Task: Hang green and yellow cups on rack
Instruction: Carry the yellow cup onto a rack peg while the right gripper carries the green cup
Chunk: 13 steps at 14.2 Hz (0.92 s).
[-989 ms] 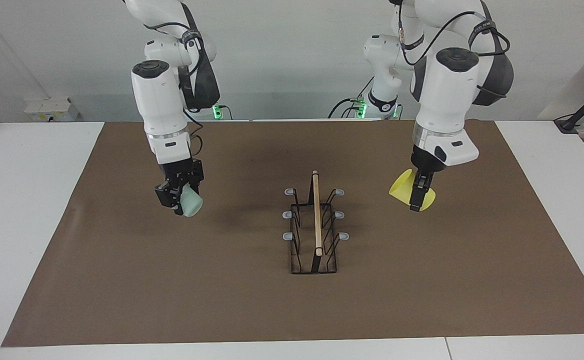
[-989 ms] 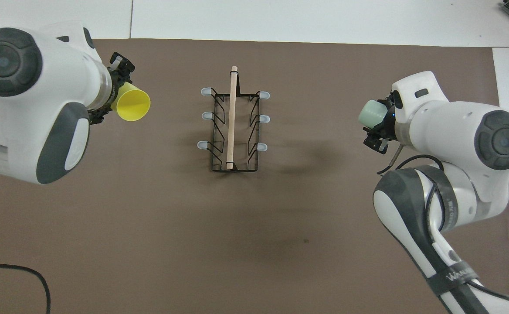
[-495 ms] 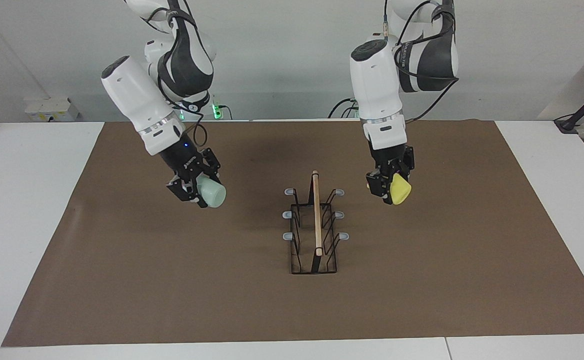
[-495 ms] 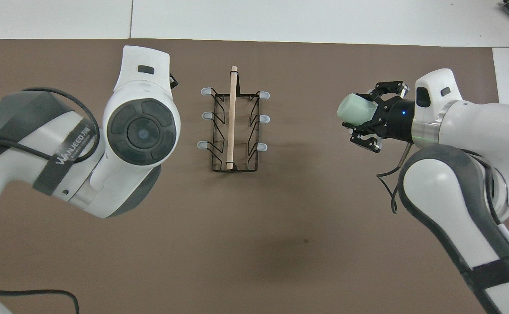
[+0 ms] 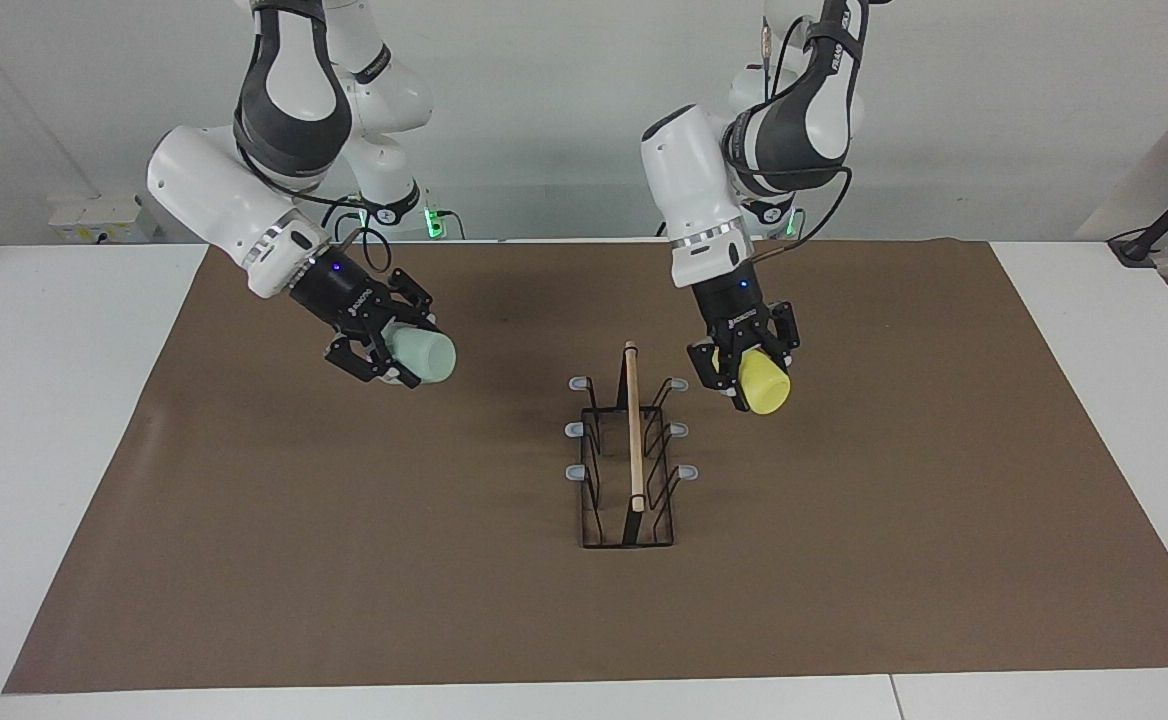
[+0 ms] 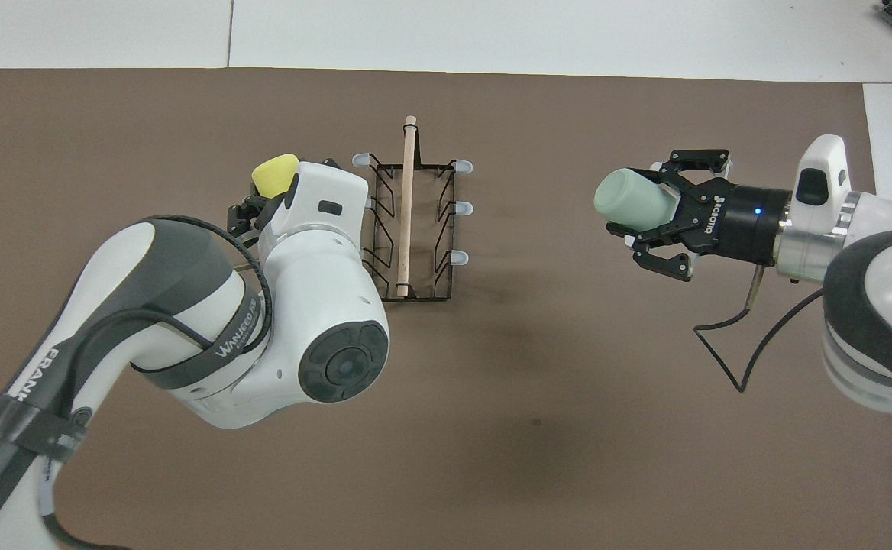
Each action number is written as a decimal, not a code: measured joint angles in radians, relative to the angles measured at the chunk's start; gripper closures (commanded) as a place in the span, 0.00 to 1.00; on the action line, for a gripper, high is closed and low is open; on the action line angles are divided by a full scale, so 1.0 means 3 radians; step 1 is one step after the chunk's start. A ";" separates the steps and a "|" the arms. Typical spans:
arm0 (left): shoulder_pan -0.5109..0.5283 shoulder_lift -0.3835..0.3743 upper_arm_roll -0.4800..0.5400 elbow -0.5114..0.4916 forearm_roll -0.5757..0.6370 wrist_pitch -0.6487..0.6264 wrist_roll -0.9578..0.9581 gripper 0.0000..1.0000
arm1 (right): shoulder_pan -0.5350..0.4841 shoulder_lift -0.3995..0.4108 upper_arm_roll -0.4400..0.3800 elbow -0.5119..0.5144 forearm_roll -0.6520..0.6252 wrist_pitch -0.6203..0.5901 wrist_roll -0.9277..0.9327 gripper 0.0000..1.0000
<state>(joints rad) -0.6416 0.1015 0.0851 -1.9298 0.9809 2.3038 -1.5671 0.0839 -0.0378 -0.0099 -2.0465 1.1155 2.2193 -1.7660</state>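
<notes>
Facing view: carrying both cups in the air; left claw point(image 5: 756, 378) clenched on the yellow cup point(image 5: 766, 389) just beside the rack point(image 5: 631, 460) at mid-counter; right claw point(image 5: 391, 347) gripped the green cup point(image 5: 422, 356), well apart.
Overhead view: green cup point(image 6: 632, 200) lay sideways in the right claw point(image 6: 654, 208); yellow cup point(image 6: 275, 173) half hidden.
Advice: mouth should face a peg point(image 5: 679, 384) before easing on.

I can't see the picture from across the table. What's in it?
Two robot arms each hold a cup in the air: the left pincer grips the yellow cup beside the black rack; the right pincer holds the green cup over the brown mat.
</notes>
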 measured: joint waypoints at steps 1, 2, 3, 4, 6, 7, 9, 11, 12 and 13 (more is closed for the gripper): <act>-0.0034 0.0001 -0.0002 -0.0032 0.0197 0.0002 -0.0214 1.00 | -0.0069 -0.0026 0.0000 -0.0004 0.0135 -0.0132 -0.0096 0.85; -0.0058 0.0004 -0.0008 -0.0055 0.0382 0.0004 -0.0421 1.00 | -0.0155 -0.0051 0.0000 -0.0011 0.0270 -0.0283 -0.0197 0.85; -0.0081 0.0019 -0.0008 -0.0073 0.0512 0.0004 -0.0554 1.00 | -0.0248 -0.0075 -0.0001 -0.0018 0.0367 -0.0439 -0.0282 0.85; -0.0102 0.0043 -0.0007 -0.0089 0.0594 0.0004 -0.0647 1.00 | -0.0339 -0.0096 -0.0002 -0.0028 0.0444 -0.0594 -0.0350 0.85; -0.0161 0.0128 -0.0007 -0.0104 0.0778 0.0003 -0.0864 1.00 | -0.0555 -0.0142 -0.0004 -0.0081 0.0615 -0.0963 -0.0479 0.85; -0.0199 0.0185 -0.0006 -0.0106 0.0886 -0.0008 -0.1009 1.00 | -0.0686 -0.0162 -0.0005 -0.0105 0.0668 -0.1160 -0.0534 0.85; -0.0276 0.0294 -0.0003 -0.0108 0.0991 -0.0035 -0.1193 1.00 | -0.0906 -0.0199 -0.0009 -0.0129 0.0734 -0.1517 -0.0564 0.85; -0.0373 0.0359 -0.0004 -0.0108 0.1020 -0.0144 -0.1308 1.00 | -0.1004 -0.0236 -0.0011 -0.0193 0.1011 -0.1781 -0.0572 0.85; -0.0419 0.0369 -0.0005 -0.0110 0.1028 -0.0215 -0.1351 1.00 | -0.1015 -0.0245 -0.0012 -0.0269 0.1192 -0.1868 -0.0632 0.85; -0.0452 0.0368 -0.0004 -0.0110 0.1031 -0.0289 -0.1375 1.00 | -0.1015 -0.0245 -0.0009 -0.0364 0.1348 -0.1921 -0.0730 0.85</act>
<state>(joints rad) -0.7772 0.2120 0.0838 -1.9628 1.2902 2.2172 -1.9795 -0.2207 -0.1112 -0.0124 -2.1558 1.5198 1.6428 -1.9850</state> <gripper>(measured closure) 0.335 0.304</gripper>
